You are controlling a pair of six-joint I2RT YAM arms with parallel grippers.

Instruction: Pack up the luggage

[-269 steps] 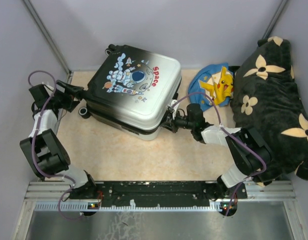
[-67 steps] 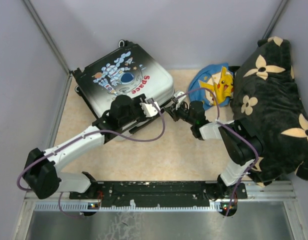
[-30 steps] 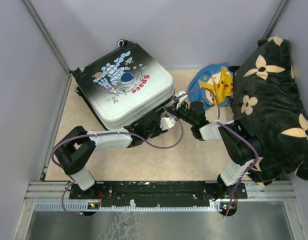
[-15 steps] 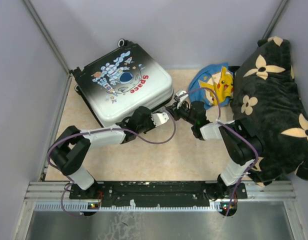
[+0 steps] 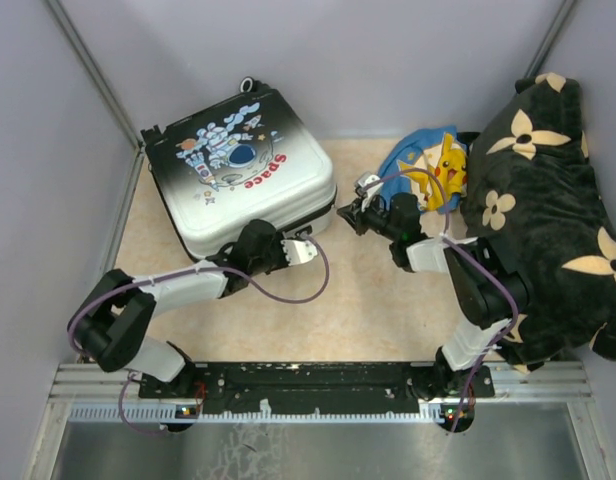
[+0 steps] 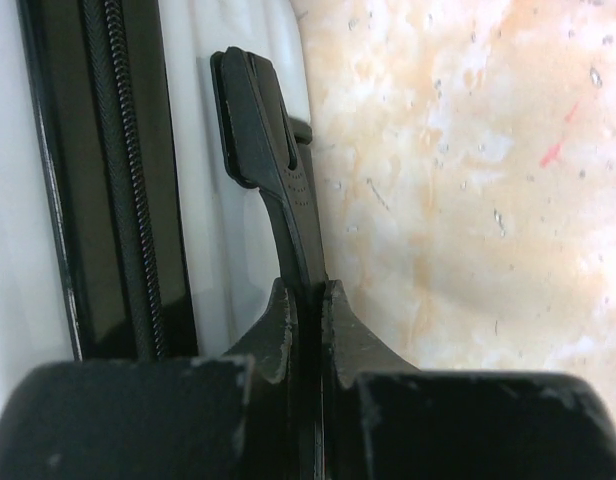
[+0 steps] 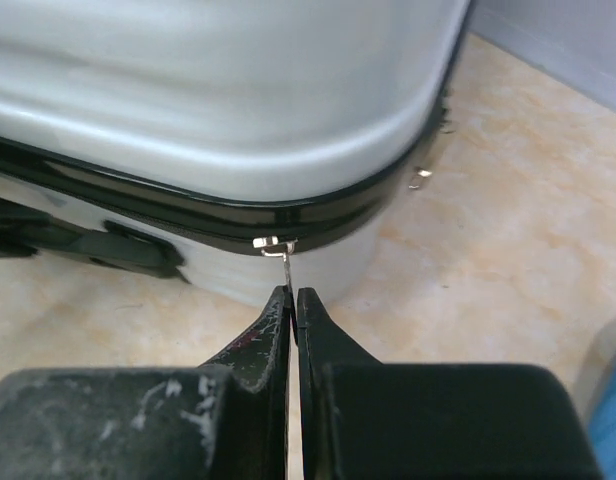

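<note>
Flowered cushion [image 5: 548, 200], Pikachu cloth [image 5: 435, 168] right of luggage [image 5: 238, 170]

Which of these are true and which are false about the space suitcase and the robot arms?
1. The suitcase lies closed on the table. True.
2. The left gripper is pinching the suitcase's black side handle. True.
3. The right gripper is holding the Pikachu. False: it is shut on the suitcase's small metal zipper pull; the Pikachu lies between the suitcase and the cushion.
4. The black flower cushion is packed inside the suitcase. False: it sits outside, at the right side of the table.
</note>
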